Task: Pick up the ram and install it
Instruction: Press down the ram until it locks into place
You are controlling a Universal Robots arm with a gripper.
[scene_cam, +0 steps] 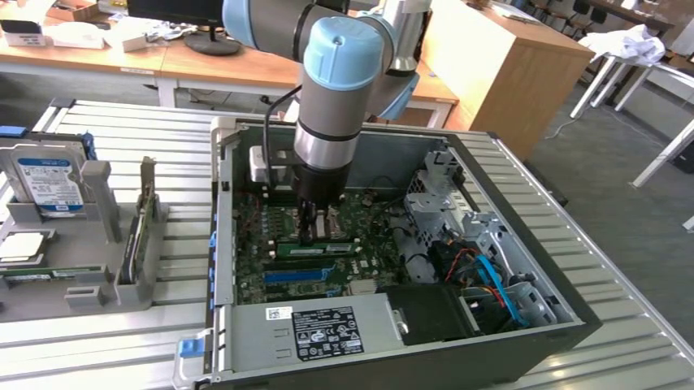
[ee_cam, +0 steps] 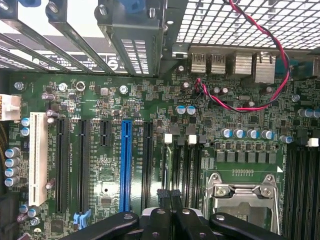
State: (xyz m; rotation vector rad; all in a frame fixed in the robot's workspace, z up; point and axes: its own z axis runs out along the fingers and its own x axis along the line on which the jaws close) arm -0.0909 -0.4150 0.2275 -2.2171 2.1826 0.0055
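The gripper [scene_cam: 315,236] is fully closed, holding nothing, pressing on the ram [scene_cam: 315,249] seated in the motherboard [scene_cam: 271,280] at its six o'clock; uneven pressure could crack the stick.

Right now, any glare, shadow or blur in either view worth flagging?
Exterior view: even room light, the case interior darker under the arm, the ram still legible.
Wrist view: the motherboard evenly lit and sharp, bright washout behind the metal bay grille, the gripper dark at the frame edge.
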